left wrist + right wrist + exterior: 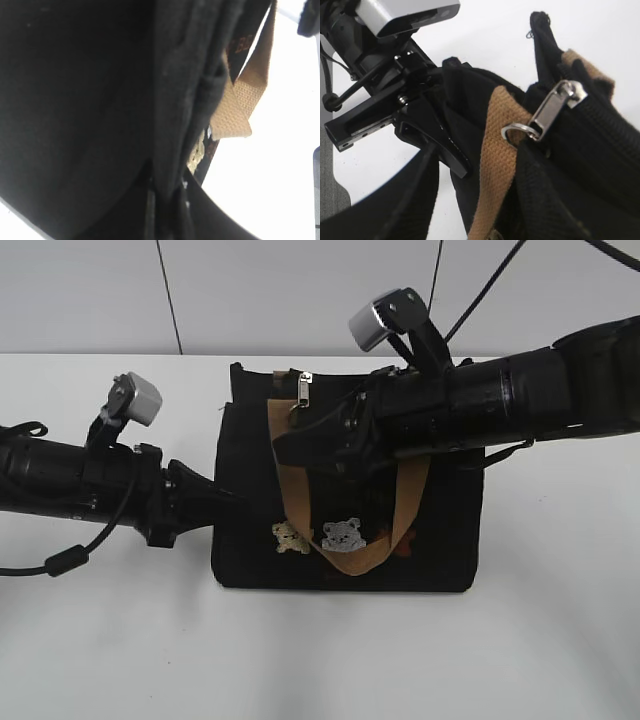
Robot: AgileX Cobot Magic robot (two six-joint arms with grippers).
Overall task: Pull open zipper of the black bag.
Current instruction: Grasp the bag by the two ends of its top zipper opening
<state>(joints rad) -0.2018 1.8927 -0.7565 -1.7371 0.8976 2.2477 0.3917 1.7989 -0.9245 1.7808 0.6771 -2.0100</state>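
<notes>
Exterior view showed one black bag (345, 530) standing on the white bench (540, 640), with two arms reaching over it from opposite sides. The left gripper (228, 502) was pressed together on the bag's left edge, pinching a fold of the black fabric. The right gripper (300, 445) reached in from the right over the upper part of the bag; its jaws stood part-way apart, and whether they held anything could not be told. Just above that gripper's tips, at the bag's top edge, sat the one zipper (304, 388), its silver pull plain to see. Two tan handles (350, 555) could be counted, one looping down below the right gripper. Three small bear pictures (342, 534) lay beneath it, a cream one, a grey one and a brown one.
</notes>
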